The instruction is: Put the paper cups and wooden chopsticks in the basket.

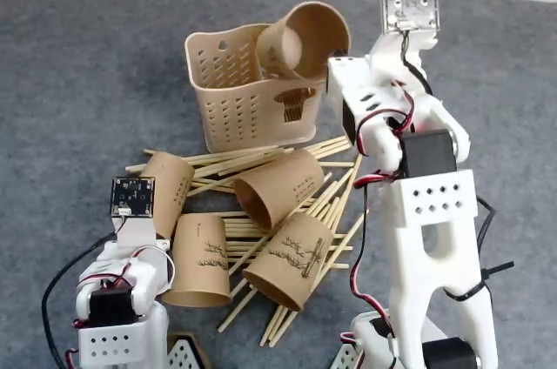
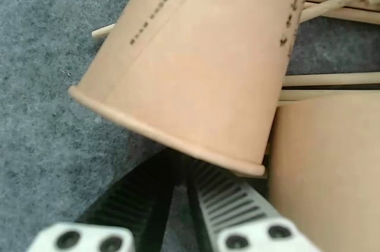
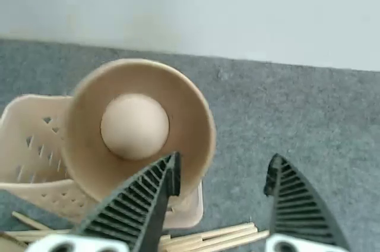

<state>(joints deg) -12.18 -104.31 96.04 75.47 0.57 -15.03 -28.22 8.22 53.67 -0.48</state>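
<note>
Paper cups (image 1: 278, 188) mostly lie on the table (image 1: 78, 82) in the high view. Four are seen among the scattered wooden chopsticks (image 1: 252, 158), on the near side of the basket (image 1: 248, 103). A fifth cup (image 1: 300, 43) is propped tilted on the basket's far right rim, not yet settled inside. No chopstick is seen in the basket, so most of the task is judged undone. Dark line drawings are printed on the cups.

In the left wrist view, the left gripper (image 2: 181, 172) is seen with its fingers drawn nearly together and empty, just under the rim of a lying cup (image 2: 196, 56). Small dark print along that cup's side cannot be made out.

In the right wrist view, the right gripper (image 3: 224, 163) is spread wide, one finger before the fifth cup's mouth. Nothing is gripped.
</note>
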